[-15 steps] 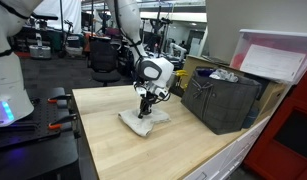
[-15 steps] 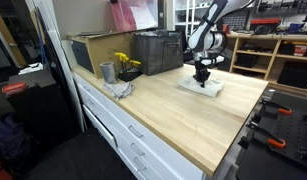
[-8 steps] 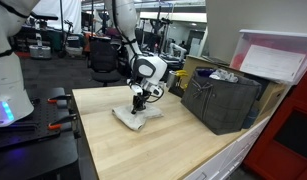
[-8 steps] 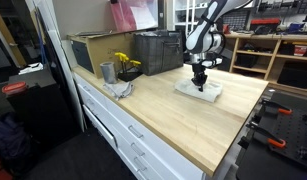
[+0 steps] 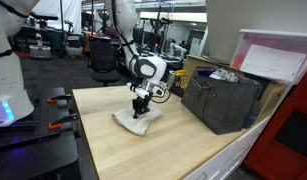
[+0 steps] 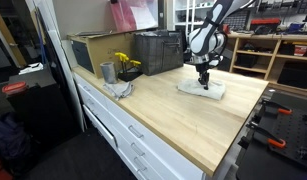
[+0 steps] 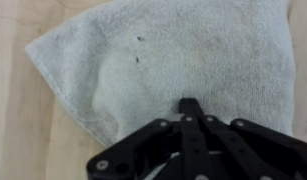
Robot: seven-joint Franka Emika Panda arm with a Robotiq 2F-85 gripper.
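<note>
End effector (image 5: pixel 140 111) is at the centre of the frame, fingers fully together, pinching the grey towel (image 5: pixel 127 122). This towel lies on the wooden bench (image 5: pixel 183 145), left of the dark crate (image 5: pixel 223 100).

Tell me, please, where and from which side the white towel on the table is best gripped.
Probably take the towel by its rounded free corner, coming straight down from above. It lies flat and limp on the table, so a side approach finds no edge to catch; a top pinch can bunch cloth. The gripper rests shut on it.
</note>
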